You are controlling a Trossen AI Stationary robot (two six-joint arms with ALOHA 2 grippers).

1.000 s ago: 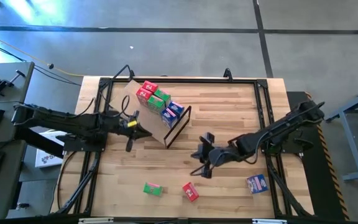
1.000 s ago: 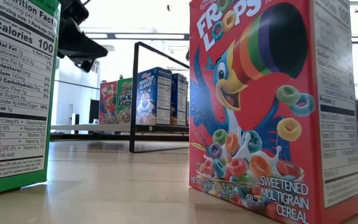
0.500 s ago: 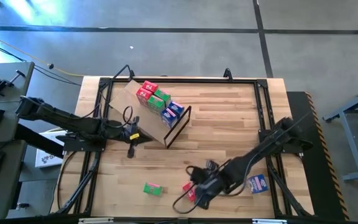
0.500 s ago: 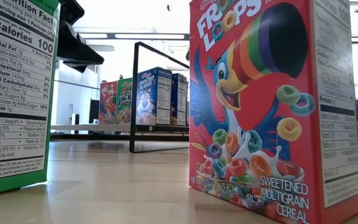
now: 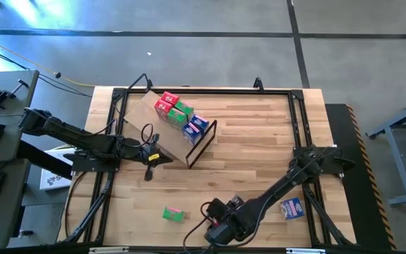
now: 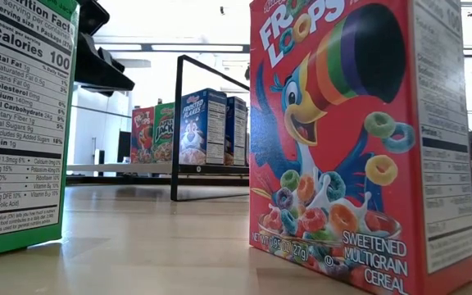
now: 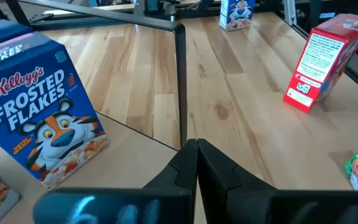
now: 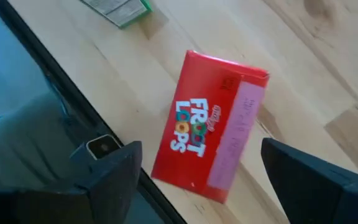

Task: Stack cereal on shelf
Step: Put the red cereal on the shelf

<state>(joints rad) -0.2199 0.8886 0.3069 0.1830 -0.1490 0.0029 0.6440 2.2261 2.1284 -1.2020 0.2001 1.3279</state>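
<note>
The shelf point(image 5: 162, 121), a tan panel with a dark frame point(image 5: 203, 142), lies left of the table's middle, with several cereal boxes point(image 5: 182, 114) standing on it. A red Froot Loops box point(image 8: 213, 149) stands upright near the front edge. My right gripper point(image 8: 201, 152) hangs open over it, one finger on either side and apart from it. A green box point(image 5: 173, 214) stands to its left and a blue box point(image 5: 291, 207) to its right. My left gripper point(image 7: 194, 158) is shut beside the shelf's frame, holding nothing.
Black rails point(image 5: 298, 127) run along the table's edges. In the low view the red box point(image 6: 359, 139) and the green box point(image 6: 19, 123) fill the foreground, with the shelf point(image 6: 187, 168) behind them. Bare wood lies between the shelf and the right rail.
My right gripper has swung from the table's middle toward the near edge and a little left, coming down over the red box. The boxes have stayed where they were.
</note>
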